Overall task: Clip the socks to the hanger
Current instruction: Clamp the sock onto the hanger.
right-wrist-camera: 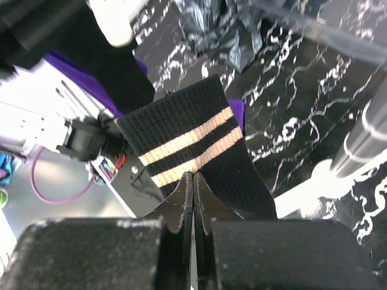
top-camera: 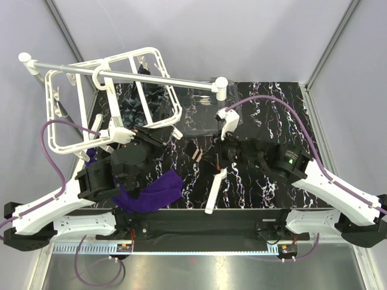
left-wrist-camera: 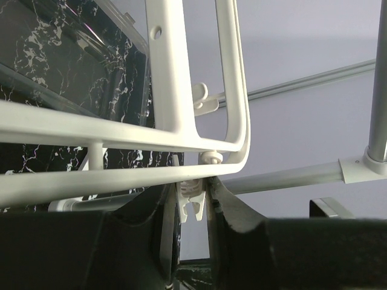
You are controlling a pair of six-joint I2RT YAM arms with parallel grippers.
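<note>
The white grid hanger (top-camera: pixel 110 103) hangs tilted from a silver rod at the back left. My left gripper (top-camera: pixel 168 135) is at its lower right corner. In the left wrist view it is shut on a small white clip (left-wrist-camera: pixel 193 202) that dangles from the frame (left-wrist-camera: pixel 181 90). My right gripper (right-wrist-camera: pixel 193 178) is shut on the cuff of a black sock with tan stripes (right-wrist-camera: pixel 187 139) and holds it above the table's middle (top-camera: pixel 219 155). A purple sock (top-camera: pixel 152 191) lies by the left arm near the front edge. Crumpled dark marbled fabric (right-wrist-camera: pixel 222 29) lies farther back.
The silver rod stand (top-camera: pixel 130 77) with white caps spans the back, and its white foot bar (top-camera: pixel 214 193) lies on the black marbled table (top-camera: pixel 266 109). A clear plastic container (top-camera: pixel 204 119) sits behind the right gripper. Grey walls close in the sides.
</note>
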